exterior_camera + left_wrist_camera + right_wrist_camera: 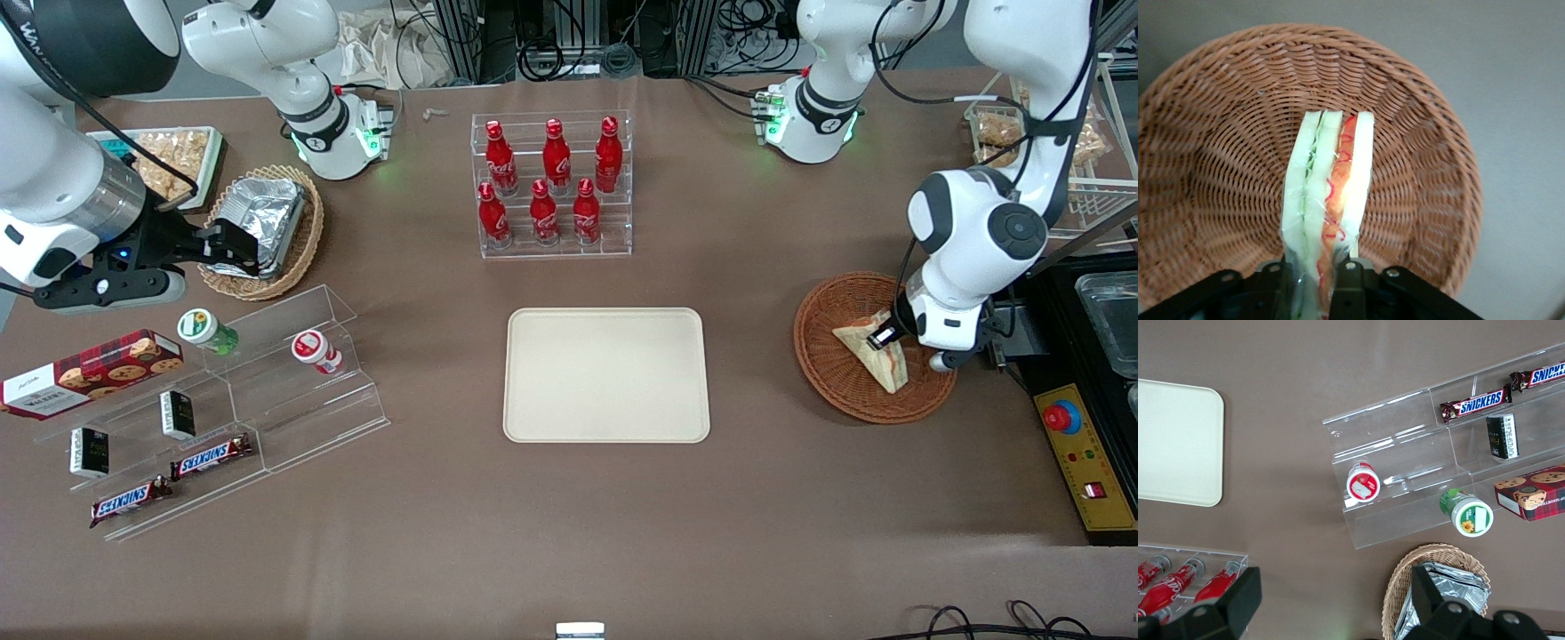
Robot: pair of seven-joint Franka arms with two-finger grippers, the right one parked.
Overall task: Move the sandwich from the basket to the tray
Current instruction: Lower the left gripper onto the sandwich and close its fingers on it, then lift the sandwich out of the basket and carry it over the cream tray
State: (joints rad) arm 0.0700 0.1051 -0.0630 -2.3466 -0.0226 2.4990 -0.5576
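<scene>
The sandwich [876, 356] is a pale bread wedge in clear wrap, standing on edge inside the reddish-brown wicker basket [831, 382] toward the working arm's end of the table. In the left wrist view its red and green cut edge [1331, 193] faces the camera, with the basket's weave [1218, 167] all around it. My left gripper [889, 342] is down in the basket, and its black fingers [1349, 280] press the wedge from both sides, so the gripper [1313, 270] is shut on it. The cream tray [606, 373] lies bare at mid-table, beside the basket and well apart from it.
A clear rack of red bottles [553, 187] stands farther from the front camera than the tray. Stepped acrylic shelves with snacks [204, 400] and a tan basket holding a foil packet [262, 222] lie toward the parked arm's end. A yellow control box [1080, 458] sits beside the basket.
</scene>
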